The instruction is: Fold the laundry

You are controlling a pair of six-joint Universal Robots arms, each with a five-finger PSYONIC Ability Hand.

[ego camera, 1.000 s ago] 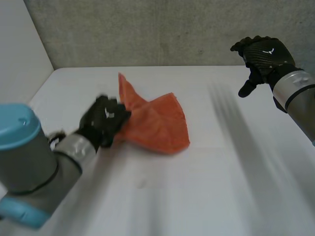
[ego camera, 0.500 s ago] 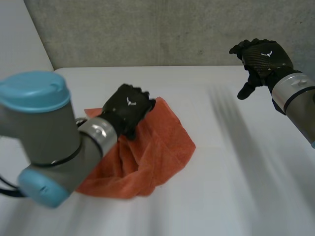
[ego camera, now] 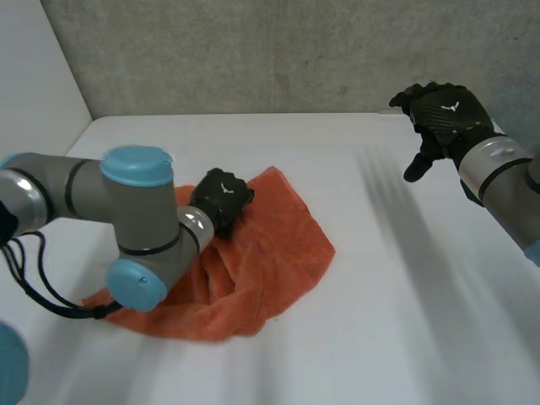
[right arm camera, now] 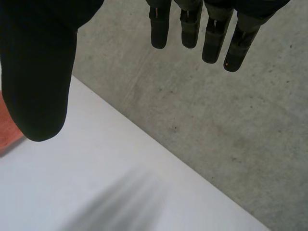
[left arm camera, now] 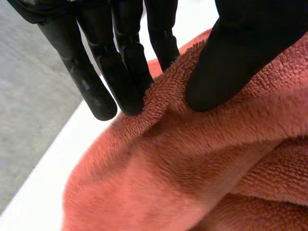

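An orange terry towel lies rumpled on the white table, left of the middle. My left hand rests on the towel's far edge. In the left wrist view its fingers and thumb pinch a raised ridge of the towel between them. My right hand hovers high over the table's far right, well clear of the towel. Its fingers are straight and spread from the thumb, holding nothing. A sliver of the towel shows beside that thumb.
A grey concrete wall runs behind the table's far edge, and a white side wall closes the left. My left arm crosses over the towel's left part.
The left arm has swung in over the towel, which dropped from a lifted peak into a wider rumpled heap. The left hand now pinches its far edge. The right hand has barely moved.
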